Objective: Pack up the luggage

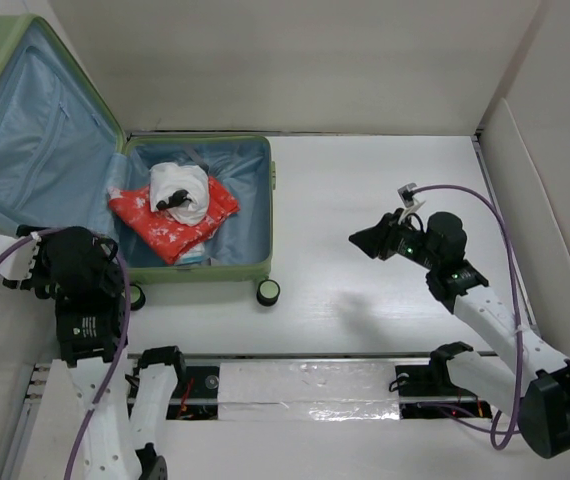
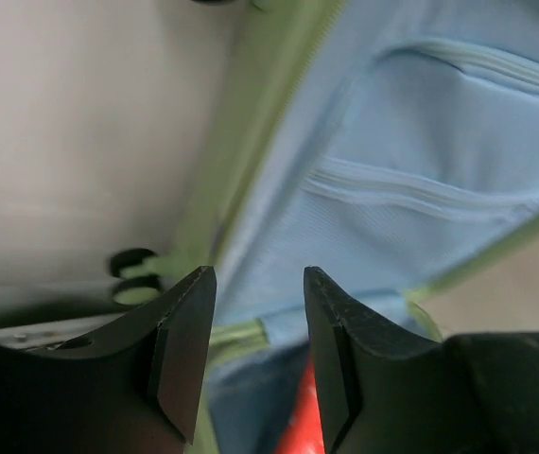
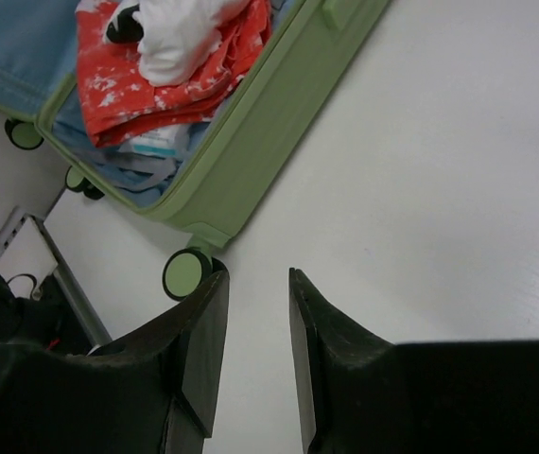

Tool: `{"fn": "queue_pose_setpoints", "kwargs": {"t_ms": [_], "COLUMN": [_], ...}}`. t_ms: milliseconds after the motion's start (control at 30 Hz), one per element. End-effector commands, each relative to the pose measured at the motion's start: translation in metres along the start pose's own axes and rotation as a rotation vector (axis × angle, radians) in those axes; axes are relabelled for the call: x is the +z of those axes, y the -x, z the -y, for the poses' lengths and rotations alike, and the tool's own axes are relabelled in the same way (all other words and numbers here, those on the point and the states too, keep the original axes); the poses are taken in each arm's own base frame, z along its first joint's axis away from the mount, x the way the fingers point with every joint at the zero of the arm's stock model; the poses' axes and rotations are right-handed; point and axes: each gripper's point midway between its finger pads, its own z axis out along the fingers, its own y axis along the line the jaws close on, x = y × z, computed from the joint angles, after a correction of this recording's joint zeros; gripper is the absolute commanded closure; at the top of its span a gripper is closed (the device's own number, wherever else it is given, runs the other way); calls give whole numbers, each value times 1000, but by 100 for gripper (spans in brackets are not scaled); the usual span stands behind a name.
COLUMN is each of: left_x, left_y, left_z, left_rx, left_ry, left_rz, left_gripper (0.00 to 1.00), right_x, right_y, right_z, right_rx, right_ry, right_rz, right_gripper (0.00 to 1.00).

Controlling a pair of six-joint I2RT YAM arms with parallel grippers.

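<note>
The luggage (image 1: 215,268) lies open at the left, its lid (image 1: 35,130) leaning back with the light blue lining showing. In its base lie a red patterned cloth (image 1: 160,230) and, on top of it, a white garment (image 1: 180,190) with a small black item. My left gripper (image 1: 100,250) is open and empty at the lid's front edge, left of the base. Its view shows the lid lining (image 2: 421,142) and a bit of red cloth (image 2: 298,426) beyond the gripper (image 2: 260,284). My right gripper (image 1: 365,240) is open and empty over the bare table, right of the luggage (image 3: 269,123); it also shows in its own view (image 3: 258,284).
A suitcase wheel (image 1: 268,292) sticks out at the front right corner, close to my right gripper in its view (image 3: 184,274). White walls stand behind and a board (image 1: 545,200) at the right. The arms' mounting rail (image 1: 305,390) runs along the near edge.
</note>
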Motion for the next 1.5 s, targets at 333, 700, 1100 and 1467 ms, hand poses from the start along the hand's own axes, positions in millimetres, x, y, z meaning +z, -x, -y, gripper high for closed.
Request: {"fn": "queue_pose_setpoints", "kwargs": {"t_ms": [333, 700, 1100, 1467], "left_x": [30, 35, 33, 30], "left_y": [25, 8, 69, 74], "left_z": [0, -9, 37, 39], "left_rx": [278, 284, 341, 322], "left_ry": [388, 382, 198, 251], "left_rz": [164, 118, 159, 71], "left_gripper": [53, 52, 45, 42], "right_x": [-1, -4, -18, -22], "right_y": [14, 16, 33, 34], "right_z": [-23, -21, -23, -31], "right_rx": [-93, -102, -151, -164], "right_ry": [52, 18, -47, -25], "right_rz": [47, 48, 102, 105], "right_gripper": [57, 57, 55, 54]}}
